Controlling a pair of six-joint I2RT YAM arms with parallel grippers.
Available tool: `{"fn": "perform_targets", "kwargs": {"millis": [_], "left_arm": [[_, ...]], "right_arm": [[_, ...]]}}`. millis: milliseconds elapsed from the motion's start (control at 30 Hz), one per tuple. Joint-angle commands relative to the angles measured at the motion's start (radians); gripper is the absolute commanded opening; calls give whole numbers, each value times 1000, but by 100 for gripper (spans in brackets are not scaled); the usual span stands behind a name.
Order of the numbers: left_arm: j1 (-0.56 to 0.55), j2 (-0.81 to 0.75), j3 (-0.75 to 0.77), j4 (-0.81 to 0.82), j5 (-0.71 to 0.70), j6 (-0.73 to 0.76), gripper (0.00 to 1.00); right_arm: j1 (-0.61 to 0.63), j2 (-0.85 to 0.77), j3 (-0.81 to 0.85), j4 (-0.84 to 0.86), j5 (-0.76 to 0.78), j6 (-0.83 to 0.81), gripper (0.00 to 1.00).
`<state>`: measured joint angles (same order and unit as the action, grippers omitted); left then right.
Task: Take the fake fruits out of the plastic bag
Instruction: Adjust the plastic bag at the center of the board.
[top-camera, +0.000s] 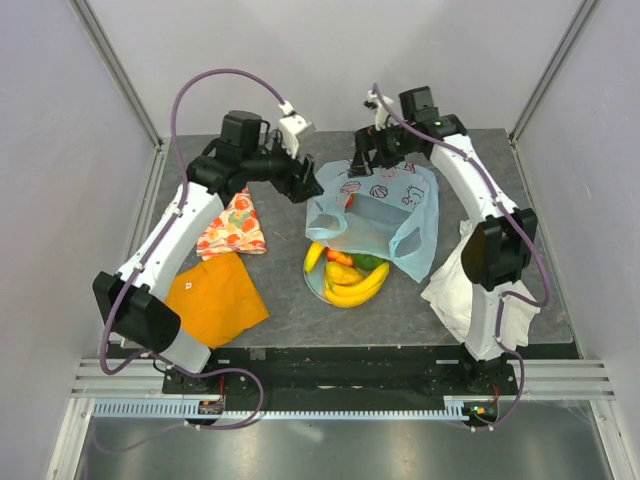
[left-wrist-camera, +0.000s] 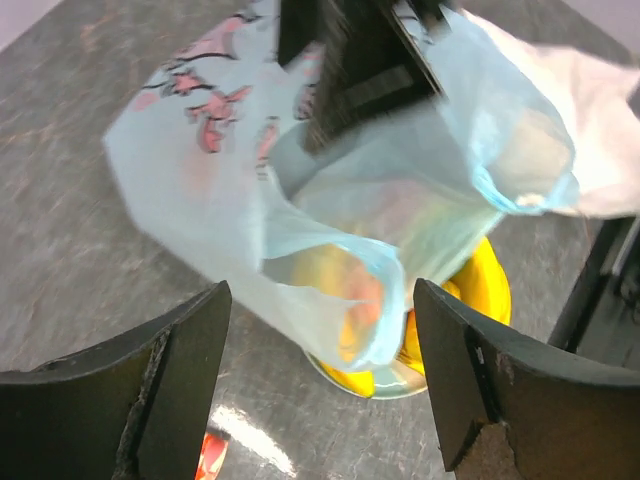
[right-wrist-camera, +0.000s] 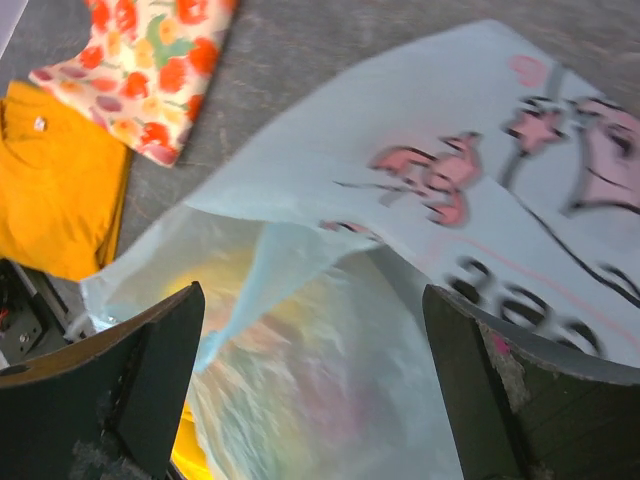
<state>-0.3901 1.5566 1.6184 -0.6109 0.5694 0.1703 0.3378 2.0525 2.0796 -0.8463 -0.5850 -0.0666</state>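
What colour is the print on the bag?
The bag's print is pink with black outlines; best in right wrist view.

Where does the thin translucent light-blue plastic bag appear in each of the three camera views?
Top external: the thin translucent light-blue plastic bag lies at table centre, just beyond the glossy plastic fruits.
Left wrist: the bag fills the middle and upper picture.
Right wrist: the bag spans from centre to the right edge.
Shared landmark: the pink cartoon print on the bag, at upper left in left wrist and right of centre in right wrist.

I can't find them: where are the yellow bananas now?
Top view: the bananas lie mid-table, at the near edge of the plastic bag, right of the orange cloth.
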Motion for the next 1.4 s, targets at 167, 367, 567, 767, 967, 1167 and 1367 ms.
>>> {"fn": "perform_targets", "kwargs": {"millis": [167, 367, 567, 767, 967, 1167, 1367], "left_arm": [[-282, 16, -87, -75, -193, 521, 73], [-305, 65, -123, -101, -255, 673, 70], [-314, 94, -155, -101, -279, 742, 65], [-314, 112, -157, -133, -270, 744, 59], [-314, 155, -112, -193, -267, 745, 21], [-233, 200, 21, -143, -204, 507, 2], [-43, 221, 132, -3, -184, 48, 2]], "right_arm": [[-88, -135, -136, -33, -32, -16, 98], [-88, -129, -222, -25, -111, 10, 92], [-88, -57, -188, -13, -136, 30, 87], [-88, 21, -147, -11, -153, 53, 87], [-82, 77, -135, 3, -171, 67, 87], [-62, 121, -98, 1, -79, 42, 86], [-60, 146, -21, -4, -29, 27, 80]]}}
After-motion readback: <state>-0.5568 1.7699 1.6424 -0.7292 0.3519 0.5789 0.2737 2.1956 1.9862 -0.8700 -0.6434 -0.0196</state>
